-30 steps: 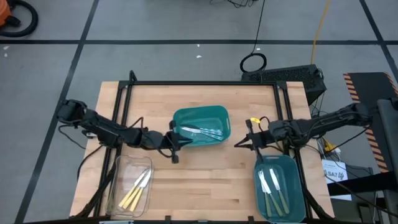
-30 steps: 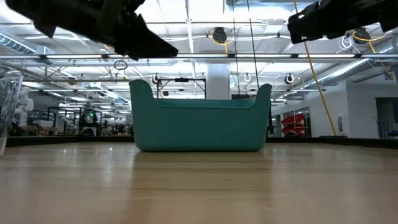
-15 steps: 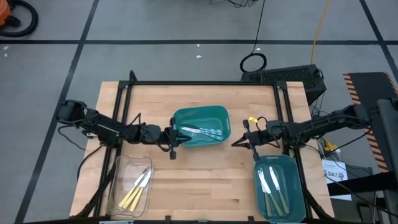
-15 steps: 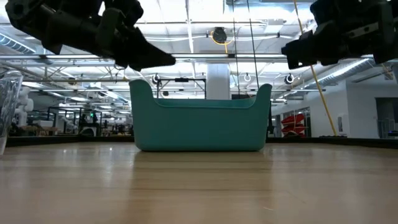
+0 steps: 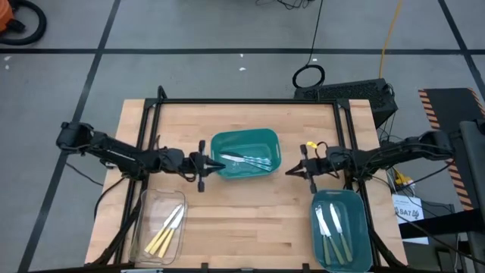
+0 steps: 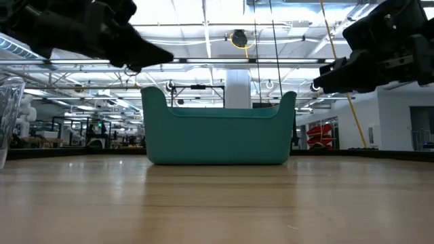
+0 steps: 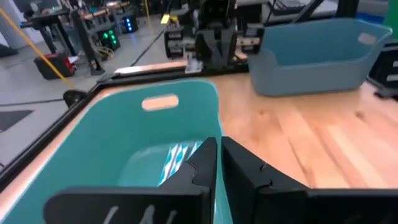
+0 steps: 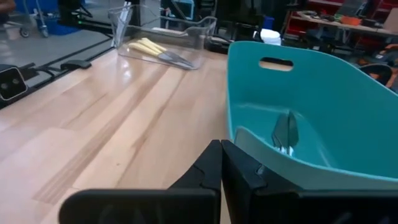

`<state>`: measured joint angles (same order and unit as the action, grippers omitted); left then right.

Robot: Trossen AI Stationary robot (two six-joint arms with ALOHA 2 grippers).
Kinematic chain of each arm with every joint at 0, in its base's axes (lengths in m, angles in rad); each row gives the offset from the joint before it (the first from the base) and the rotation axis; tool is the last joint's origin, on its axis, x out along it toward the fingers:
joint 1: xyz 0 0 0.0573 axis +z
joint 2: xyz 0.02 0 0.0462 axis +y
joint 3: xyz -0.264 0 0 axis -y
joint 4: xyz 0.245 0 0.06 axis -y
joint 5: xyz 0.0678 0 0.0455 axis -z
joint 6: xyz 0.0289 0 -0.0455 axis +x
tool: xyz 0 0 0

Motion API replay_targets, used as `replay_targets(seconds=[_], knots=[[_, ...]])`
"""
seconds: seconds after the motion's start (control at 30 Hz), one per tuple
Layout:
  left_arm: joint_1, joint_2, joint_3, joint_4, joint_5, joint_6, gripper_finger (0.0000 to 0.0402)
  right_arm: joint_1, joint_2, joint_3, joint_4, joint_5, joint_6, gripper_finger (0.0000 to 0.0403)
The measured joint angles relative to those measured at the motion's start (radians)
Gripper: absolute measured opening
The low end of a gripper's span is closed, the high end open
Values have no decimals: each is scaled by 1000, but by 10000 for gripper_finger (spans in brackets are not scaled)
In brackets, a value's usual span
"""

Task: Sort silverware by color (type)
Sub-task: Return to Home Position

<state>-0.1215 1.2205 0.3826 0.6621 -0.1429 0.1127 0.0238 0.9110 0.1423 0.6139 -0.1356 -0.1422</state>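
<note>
High view gives me the whole wooden table (image 5: 242, 220), and I can find no loose cutlery on its bare boards. Three containers sit on it: a teal bin (image 5: 244, 135) around the middle, a blue bin (image 5: 356, 208) at the near right corner, and a clear bin (image 5: 151, 203) at the near left.

My left arm reaches in from the left and its left gripper (image 5: 203, 165) hangs just beside the teal bin's left wall. My right arm comes in from the right, with the right gripper (image 5: 292, 171) between the teal bin and the blue one. In both wrist views the fingers are pressed together with nothing between them, so both are closed and empty. In the low view both hang above the tabletop.

The silverware is split by kind. The teal-and-white-striped knives (image 5: 246, 160) lie in the teal bin, the yellow-handled pieces (image 5: 165, 231) in the clear bin, and the green-handled knives (image 5: 333, 231) in the blue bin.

I judge the sorting itself done, and the step in hand is bringing both arms back to rest. Next I need to lift each wrist and draw it outward toward its own side. The left must keep off the teal bin's rim and the right off the blue bin's far edge.
</note>
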Motion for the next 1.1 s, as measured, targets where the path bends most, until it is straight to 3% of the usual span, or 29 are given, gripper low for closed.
replay_targets(seconds=[0.33, 0.6, 0.8, 1.1], knots=[[47, -119, -139, 1, 7, -28, 30, -52, -77, -11, -19, -1, -4, 0], [101, -190, -247, 118, 14, -32, 30, -94, -176, -11, -69, -51, 19, 0], [160, -244, -302, 119, 143, -55, 30, -134, -254, -11, -191, -51, 22, 0], [217, -319, -364, 120, 180, -61, 30, -177, -335, -11, -273, -50, 7, 0]])
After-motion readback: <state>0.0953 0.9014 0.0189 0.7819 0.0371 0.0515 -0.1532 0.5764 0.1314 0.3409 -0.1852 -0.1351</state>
